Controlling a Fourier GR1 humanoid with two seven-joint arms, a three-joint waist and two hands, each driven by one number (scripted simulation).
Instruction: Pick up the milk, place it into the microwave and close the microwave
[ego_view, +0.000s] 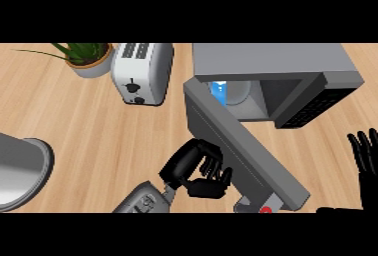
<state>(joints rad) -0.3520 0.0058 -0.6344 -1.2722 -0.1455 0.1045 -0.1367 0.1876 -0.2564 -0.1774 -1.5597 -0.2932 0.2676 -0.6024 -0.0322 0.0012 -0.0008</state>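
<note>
The grey microwave (273, 62) stands at the back right with its door (244, 150) swung out towards me. Inside the cavity, at its left side, the blue and white milk carton (219, 91) stands upright, partly hidden by the door's edge. My left hand (190, 167) is against the outer face of the door near its free end, fingers relaxed and holding nothing. At the view's right edge my right hand (363, 160) rests open, fingers up, apart from the microwave.
A white toaster (142, 72) sits left of the microwave, with a potted plant (87, 57) beyond it at the back left. A large metal pot (18, 170) shows at the left edge. Bare wooden counter (103, 135) lies between them.
</note>
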